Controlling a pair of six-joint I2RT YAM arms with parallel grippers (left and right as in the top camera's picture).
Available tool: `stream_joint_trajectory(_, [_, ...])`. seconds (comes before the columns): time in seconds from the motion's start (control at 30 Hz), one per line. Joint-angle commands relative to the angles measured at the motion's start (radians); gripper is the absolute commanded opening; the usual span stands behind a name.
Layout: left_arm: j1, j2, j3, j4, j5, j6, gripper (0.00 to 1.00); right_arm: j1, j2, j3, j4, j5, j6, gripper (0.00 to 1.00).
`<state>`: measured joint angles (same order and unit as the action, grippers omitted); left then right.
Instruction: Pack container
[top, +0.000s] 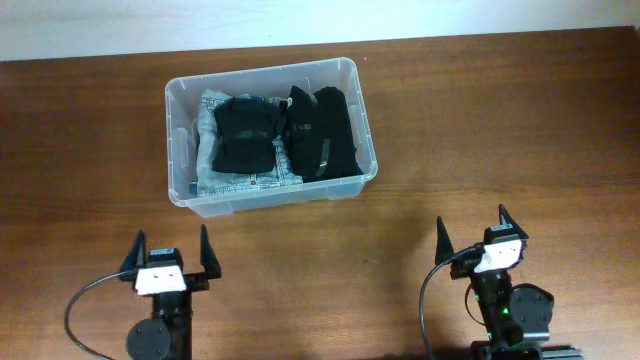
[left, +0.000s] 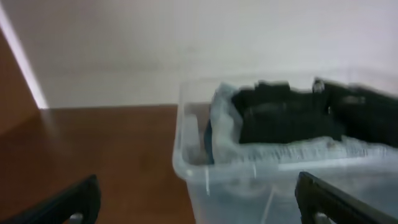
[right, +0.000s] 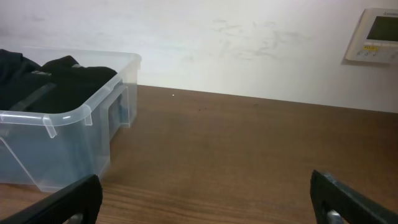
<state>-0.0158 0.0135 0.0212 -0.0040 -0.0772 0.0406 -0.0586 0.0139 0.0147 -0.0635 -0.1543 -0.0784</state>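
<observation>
Left tool (top: 172, 233) and right tool (top: 471, 215) gape wide over brown wooden table (top: 500, 120), white wall (right: 249, 50) behind the container (top: 265, 197)

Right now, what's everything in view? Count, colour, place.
container: 1, clear plastic, far side of the table, left of centre
black garments: 2, black, folded, side by side inside the container
pale garment: 1, washed grey-blue, in the container under the left-hand black one
table: 1, brown wood, under everything
wall panel: 1, white with a small screen, on the wall, seen from the right wrist
left gripper: 1, black, open and empty, near edge, short of the container
right gripper: 1, black, open and empty, near edge, right of the container
</observation>
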Motion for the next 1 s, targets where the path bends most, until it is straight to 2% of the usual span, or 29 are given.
stream_joint_trajectory(0.0, [0.0, -0.009, -0.013, -0.081, 0.106, 0.127, 0.99, -0.009, -0.01, -0.009, -0.001, 0.009, 0.009, 0.98])
stream_joint_trajectory(0.97, [-0.001, -0.008, -0.013, -0.076, 0.105, 0.13, 0.99, -0.009, -0.01, -0.009, -0.001, 0.009, 0.009, 0.98])
